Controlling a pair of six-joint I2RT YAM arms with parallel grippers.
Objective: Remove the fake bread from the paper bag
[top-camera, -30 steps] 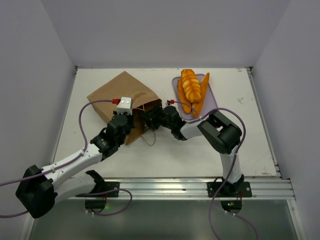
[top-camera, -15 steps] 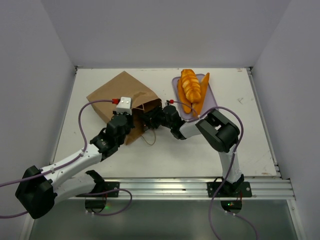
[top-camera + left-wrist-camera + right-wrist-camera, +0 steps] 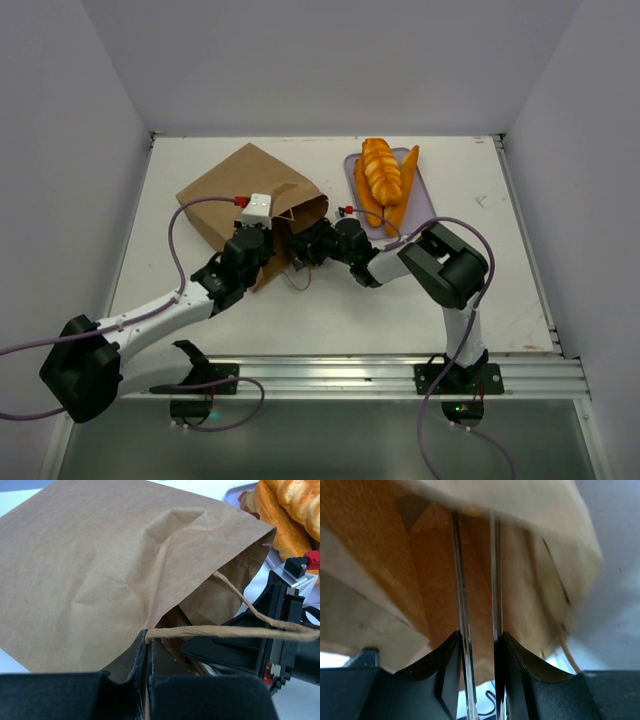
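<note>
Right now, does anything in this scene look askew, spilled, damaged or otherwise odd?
Nothing is spilled or torn. The paper bag lies creased on its side, and the left gripper pinches its mouth edge. The one unusual thing is that the right gripper reaches inside with thin metal tongs clamped between its fingers. The fake bread is piled on the lavender tray.

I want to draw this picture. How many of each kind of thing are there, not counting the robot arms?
Paper bag: 1
Tray: 1
Bread pieces: 3 showing
Tongs: 1
Total: 6
</note>
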